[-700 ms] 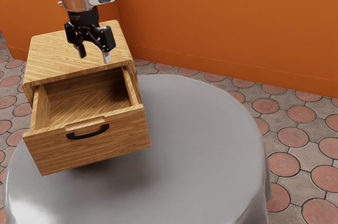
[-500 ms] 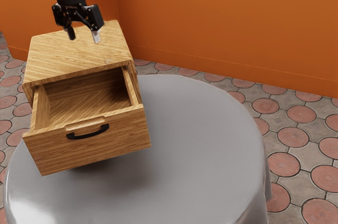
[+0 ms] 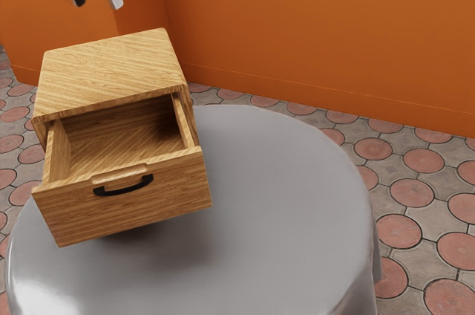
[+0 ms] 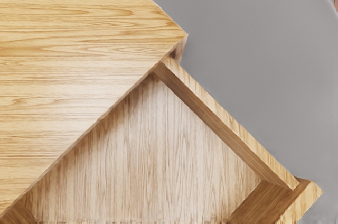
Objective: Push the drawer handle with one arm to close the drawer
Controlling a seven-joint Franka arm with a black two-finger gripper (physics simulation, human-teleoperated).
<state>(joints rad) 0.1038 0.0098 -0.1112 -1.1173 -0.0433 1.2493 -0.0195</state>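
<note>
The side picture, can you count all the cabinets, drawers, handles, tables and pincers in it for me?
Wooden cabinet: 1
Open drawer: 1
Black handle: 1
Grey table: 1
Pincer: 1
Total: 5

A home's room or patio is suggested, though which cannot be told: in the exterior view, an orange wall [image 3: 312, 25] is seen at one o'clock, paving [image 3: 401, 231] with red discs at four, a cloth-draped table [image 3: 282, 218] at six, a wooden cabinet [image 3: 111, 70] at nine.
</note>
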